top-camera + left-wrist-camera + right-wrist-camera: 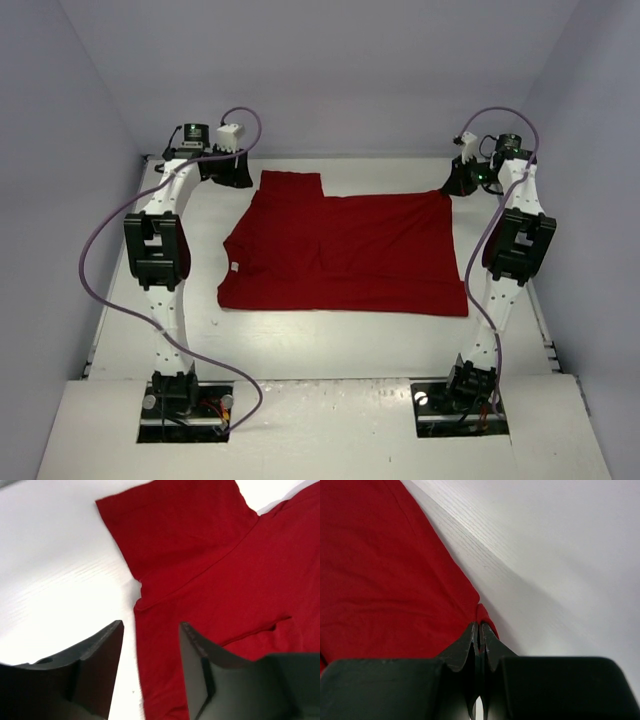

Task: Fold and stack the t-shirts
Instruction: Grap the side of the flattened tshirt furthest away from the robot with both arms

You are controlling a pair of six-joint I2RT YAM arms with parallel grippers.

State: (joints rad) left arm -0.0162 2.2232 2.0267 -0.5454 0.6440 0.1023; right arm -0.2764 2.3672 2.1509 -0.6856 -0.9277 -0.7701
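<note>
**One Fold Perhaps Made, Most Left To Do**

Starting nearest, at 6 o'clock: a strip of white surface (330,345) on the robot's side of the cloth. Just beyond, find the dark red t-shirt (350,250) lying flat mid-surface, collar toward 9 o'clock and hem toward 3 o'clock. Note the far sleeve (292,188) jutting out toward 11 o'clock. Note also a straight crease across the body and no sleeve showing on the near side. Judged as a near part already turned in, though hard to confirm from above.

Farther back, at 11 o'clock of the shirt, see the left end effector (150,630) hovering beside that sleeve. Parted to a middling gap and holding nothing, with surface and the shirt's edge showing between. At 2 o'clock, see the right end effector (479,626) pressed fully together at the far hem corner (440,195), seemingly pinching a small lip of that cloth.

Judged early in the task: far sleeve to tuck, body to halve, compact shape not yet reached. Only one shirt in view, so no stack to build on.
</note>
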